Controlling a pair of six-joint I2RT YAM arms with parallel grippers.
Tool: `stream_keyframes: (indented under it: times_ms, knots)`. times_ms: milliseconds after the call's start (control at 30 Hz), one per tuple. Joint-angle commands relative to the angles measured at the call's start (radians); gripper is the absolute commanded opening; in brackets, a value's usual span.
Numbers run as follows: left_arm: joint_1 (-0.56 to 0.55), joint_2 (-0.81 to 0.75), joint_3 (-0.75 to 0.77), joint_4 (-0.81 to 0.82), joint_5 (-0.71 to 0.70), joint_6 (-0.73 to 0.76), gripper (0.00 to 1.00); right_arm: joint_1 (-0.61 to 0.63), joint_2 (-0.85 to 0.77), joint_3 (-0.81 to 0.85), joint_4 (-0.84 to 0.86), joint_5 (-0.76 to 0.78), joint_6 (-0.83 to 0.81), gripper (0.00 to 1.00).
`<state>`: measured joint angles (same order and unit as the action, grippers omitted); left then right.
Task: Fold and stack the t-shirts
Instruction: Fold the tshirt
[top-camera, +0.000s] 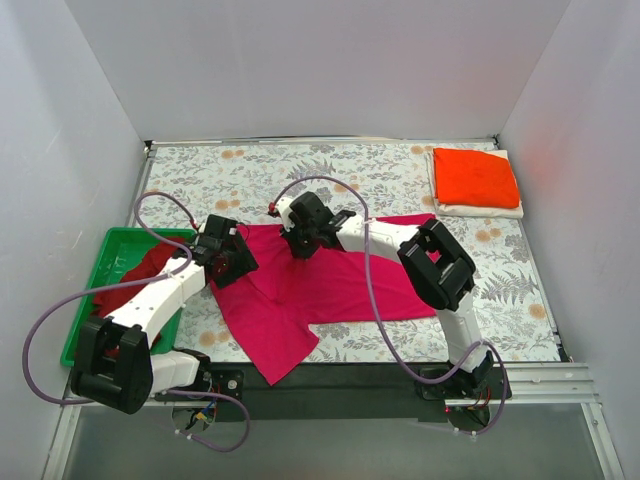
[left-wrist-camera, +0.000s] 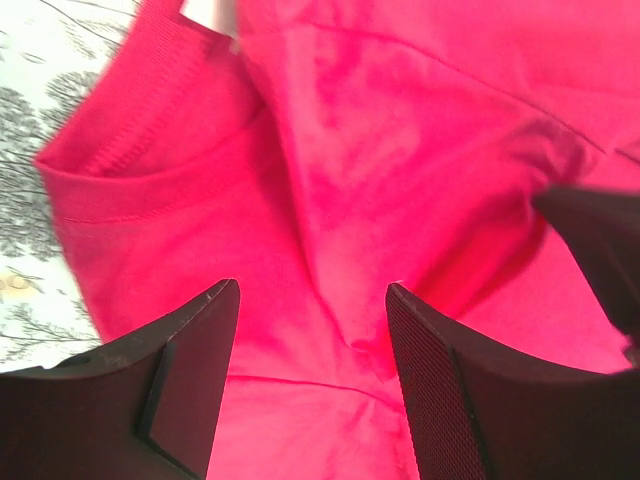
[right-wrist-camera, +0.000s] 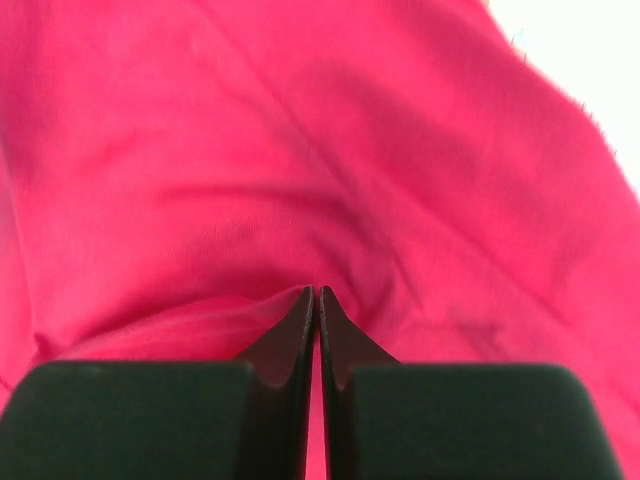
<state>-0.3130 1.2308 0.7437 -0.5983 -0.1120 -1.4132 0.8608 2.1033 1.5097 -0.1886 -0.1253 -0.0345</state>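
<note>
The table (top-camera: 300, 165) has a leaf-patterned cover. In the middle of it, toward the near edge, the pink t-shirt (top-camera: 330, 285) lies spread out but rumpled, with one part hanging toward the front edge. A green tray (top-camera: 140, 234) sits at the left side of the table, and the dark red t-shirt (top-camera: 140, 275) is bunched inside it. At the far right corner, well apart from the rest, the orange t-shirt (top-camera: 475, 177) lies folded on top of the folded white t-shirt (top-camera: 480, 210).

The left gripper (left-wrist-camera: 312, 290) is over the left edge of the pink t-shirt near the sleeve hem. Its fingers (left-wrist-camera: 190, 350) are spread wide and nothing is between them. The right gripper (right-wrist-camera: 317, 292) is at the top middle of the same t-shirt, with its fingers pressed together on a raised fold of pink cloth
</note>
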Motion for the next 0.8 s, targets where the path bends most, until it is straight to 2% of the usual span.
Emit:
stream_keyframes:
  times_ms: [0,400,500,533,633,767]
  knots:
    - [0.023,-0.024,0.019,-0.004,-0.04,0.02,0.56,0.004,-0.109,-0.069,-0.005,0.013,-0.008,0.08]
    - [0.084,0.03,0.063,0.026,-0.11,0.043,0.52,-0.002,-0.246,-0.279,0.038,0.162,0.059,0.1]
    - [0.124,0.074,0.092,0.06,-0.135,0.062,0.52,-0.006,-0.265,-0.315,0.04,0.162,0.067,0.21]
    - [0.144,0.087,0.101,0.077,-0.146,0.066,0.52,-0.008,-0.272,-0.319,0.037,0.164,0.068,0.31]
    - [0.175,0.159,0.155,0.107,-0.16,0.077,0.52,-0.025,-0.331,-0.333,0.029,0.176,0.077,0.43]
    - [0.207,0.26,0.235,0.144,-0.169,0.086,0.5,-0.133,-0.42,-0.33,0.021,0.2,0.068,0.47]
